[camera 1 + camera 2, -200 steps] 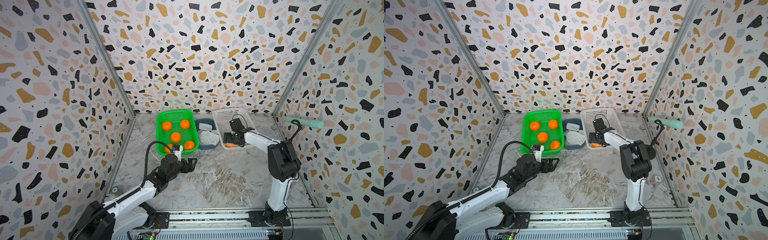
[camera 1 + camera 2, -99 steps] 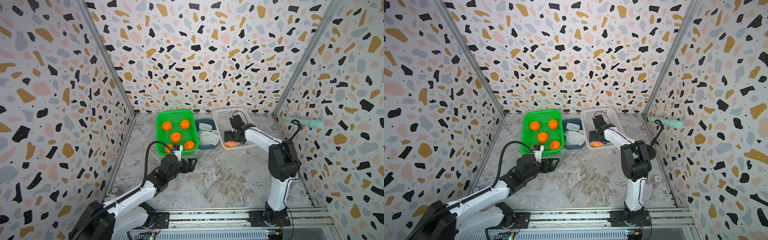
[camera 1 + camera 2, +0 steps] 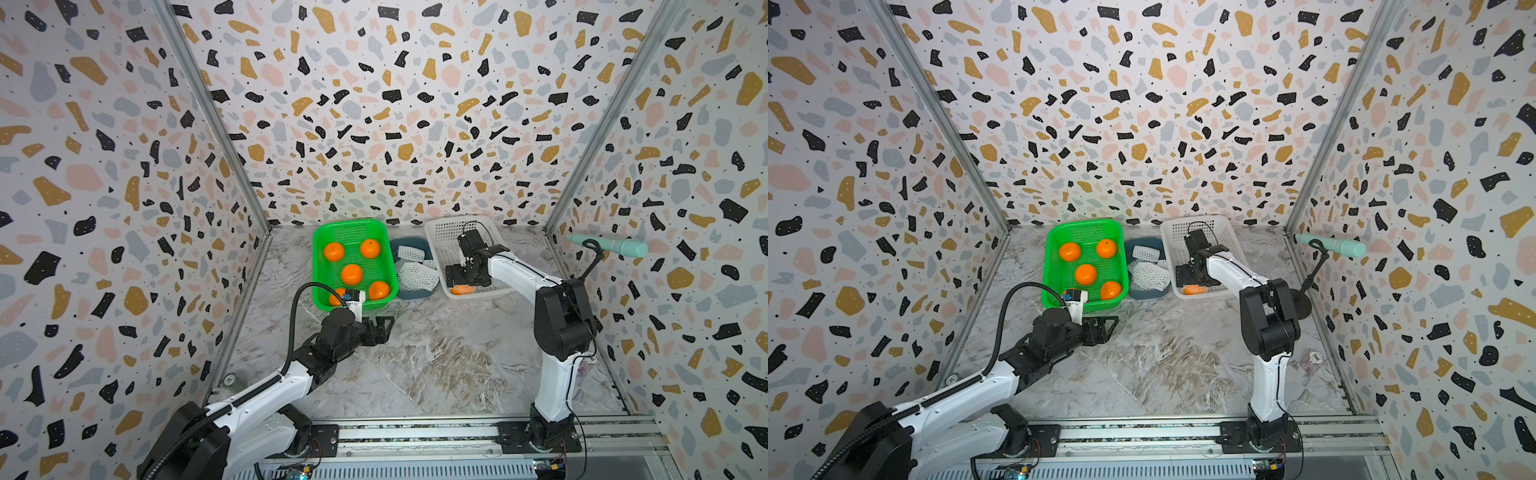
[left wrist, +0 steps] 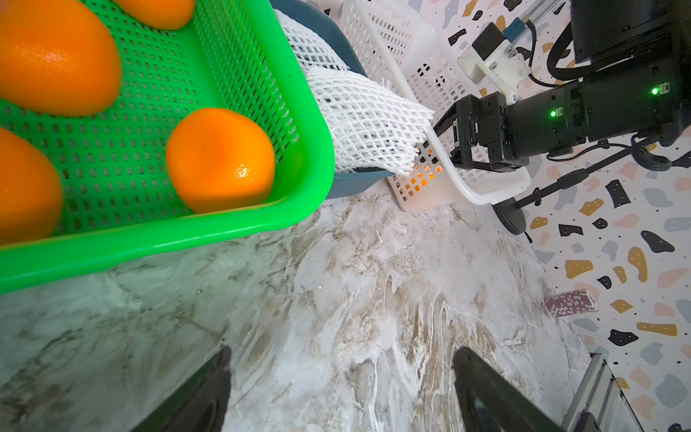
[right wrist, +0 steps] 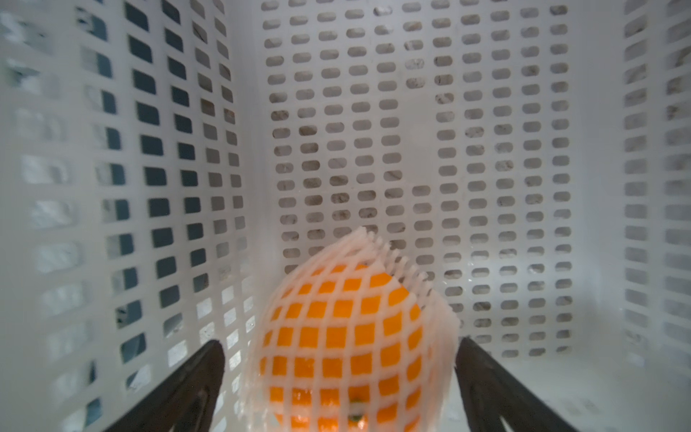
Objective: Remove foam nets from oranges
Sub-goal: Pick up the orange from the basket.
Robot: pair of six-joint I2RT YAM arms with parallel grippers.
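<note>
Netted orange (image 5: 347, 321) sits squarely between right gripper (image 5: 342, 342) jaws, wide open, unclamped. Frayed end of net (image 5: 374, 243) points away. Left gripper (image 4: 342, 353) open, empty, farther off.

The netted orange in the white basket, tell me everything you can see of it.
The netted orange is round and bright orange, sleeved in white foam mesh whose frayed open end sticks out past it. A small dark stem spot shows through. It lies on the white basket floor near a corner, flanked by the open right gripper, not gripped.
</note>
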